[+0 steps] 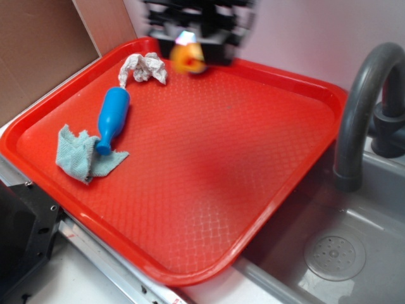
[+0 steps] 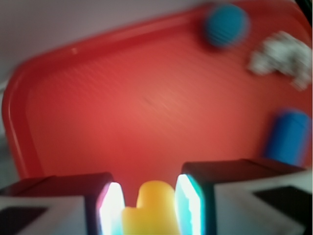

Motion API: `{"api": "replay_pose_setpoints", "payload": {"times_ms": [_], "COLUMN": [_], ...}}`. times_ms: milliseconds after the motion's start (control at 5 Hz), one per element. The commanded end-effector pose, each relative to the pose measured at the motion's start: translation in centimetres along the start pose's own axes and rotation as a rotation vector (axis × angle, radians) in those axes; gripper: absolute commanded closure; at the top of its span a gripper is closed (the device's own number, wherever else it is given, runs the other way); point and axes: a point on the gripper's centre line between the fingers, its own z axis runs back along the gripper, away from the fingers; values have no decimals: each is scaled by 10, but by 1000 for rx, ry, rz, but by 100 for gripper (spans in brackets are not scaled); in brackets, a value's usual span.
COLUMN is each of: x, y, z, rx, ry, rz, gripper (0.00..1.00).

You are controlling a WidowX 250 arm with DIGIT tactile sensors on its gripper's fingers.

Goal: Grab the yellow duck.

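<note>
While gripper (image 2: 149, 205) pinches yellow duck (image 2: 149, 208) above red tray's (image 1: 209, 190) far edge, we judge fast motion could slip rounded toy loose.

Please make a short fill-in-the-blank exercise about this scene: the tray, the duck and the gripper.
1. The gripper holds a duck of ____ colour.
2. The tray is ____ in colour.
3. The tip of the blue bottle lies on a ____.
4. To the right of the tray is a grey ____.

Missing words: yellow; red; cloth; faucet
</note>
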Motion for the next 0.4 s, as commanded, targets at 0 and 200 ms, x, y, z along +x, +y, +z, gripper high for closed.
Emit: {"api": "replay_pose_setpoints", "payload": {"times_ms": [0, 200], "x": [-48, -33], "y": [50, 60], "z": [79, 74], "rx": [-150, -149], "ry": [-58, -17], "rz": [191, 115], "gripper": [100, 95]}}
